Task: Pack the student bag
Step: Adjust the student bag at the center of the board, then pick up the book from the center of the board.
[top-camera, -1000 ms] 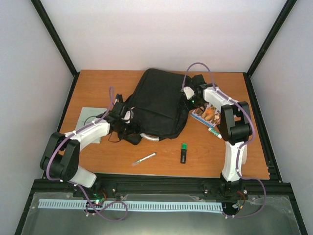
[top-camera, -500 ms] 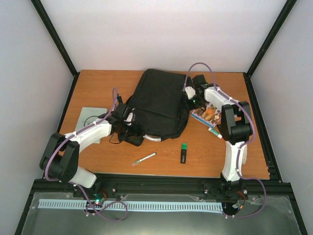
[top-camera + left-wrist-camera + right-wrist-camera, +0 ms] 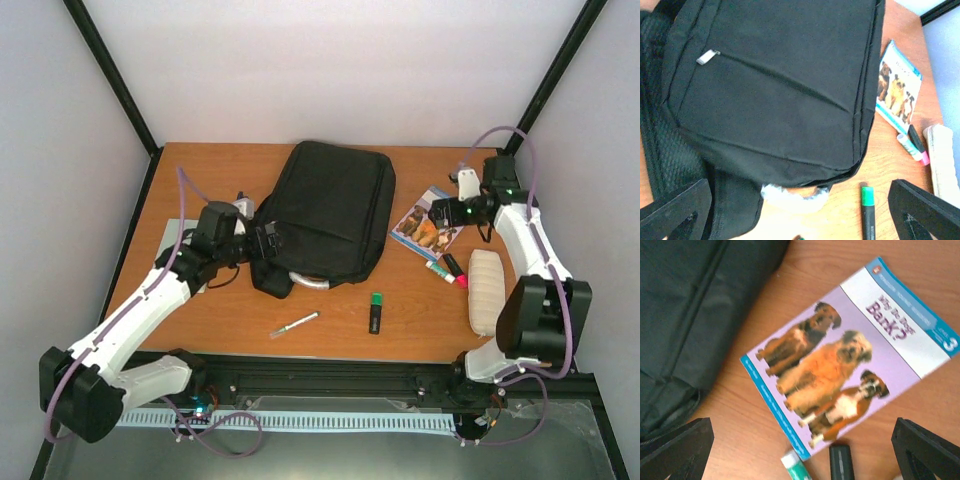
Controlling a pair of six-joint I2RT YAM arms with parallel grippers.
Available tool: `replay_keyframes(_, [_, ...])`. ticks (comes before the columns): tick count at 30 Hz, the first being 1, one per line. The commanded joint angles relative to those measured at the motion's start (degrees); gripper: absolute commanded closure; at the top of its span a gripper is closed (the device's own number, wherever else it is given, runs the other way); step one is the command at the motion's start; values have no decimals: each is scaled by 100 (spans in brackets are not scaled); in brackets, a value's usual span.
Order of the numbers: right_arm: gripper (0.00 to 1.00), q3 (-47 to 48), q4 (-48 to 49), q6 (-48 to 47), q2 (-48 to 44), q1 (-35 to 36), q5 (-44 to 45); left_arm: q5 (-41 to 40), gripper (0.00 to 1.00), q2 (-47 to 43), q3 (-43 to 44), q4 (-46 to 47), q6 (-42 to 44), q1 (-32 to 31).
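The student bag (image 3: 325, 212), a big black backpack, lies flat in the middle of the table with its grey curved handle (image 3: 305, 282) at the near edge. My left gripper (image 3: 266, 243) hovers open over the bag's near-left corner and straps, holding nothing. In the left wrist view the bag (image 3: 775, 85) fills the frame, the handle (image 3: 795, 196) sits between my spread fingers (image 3: 675, 210), and a zip pull (image 3: 707, 56) shows. My right gripper (image 3: 438, 213) is open above a dog picture book (image 3: 424, 224), empty. The book (image 3: 850, 355) lies flat beside the bag (image 3: 690, 315).
A cream oblong pouch (image 3: 486, 290) lies at the right. A glue stick (image 3: 436, 268) and a dark marker (image 3: 455, 270) lie by the book's near corner. A green-capped highlighter (image 3: 375, 313) and a pen (image 3: 294, 324) lie in front. A grey-green pad (image 3: 180, 245) sits under my left arm.
My right arm has swung away from the bag to the right and now hangs over the book, uncovering the pouch. My left arm has drawn back and its jaws have opened wider.
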Motion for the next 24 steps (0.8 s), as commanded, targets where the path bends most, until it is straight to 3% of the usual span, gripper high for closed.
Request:
replay_keyframes(1, [0,-686,206,-236,-520,-354,-70,173,0,213,436,745,262,-42])
replay_keyframes(4, [0,-1011,422,-205,-749,-696,-290,1296,0,744,667,1258,462,-42])
replay_keyframes(6, [0,-1095,442,-140,-771,-928,-516,1435,0,1170,1000,1144,460,-54])
replay_keyframes(11, [0,-1617,815,13,-978,-1192,-974,873,0,1859,1452,1411,584,-380])
replay_keyframes(15, [0,-1835,946,-26,-1165,-1201,-753,722,0,2501,2056,1432,687,-705])
replay_keyframes(21, [0,-1785,897,-44,-1001,-1201,-748,481,0,3653,3350,854,1738,-1386])
replay_keyframes(24, [0,-1840,922,-68,-1011,-1201,-768,-469,0,4066,3936,392,1747,-1726])
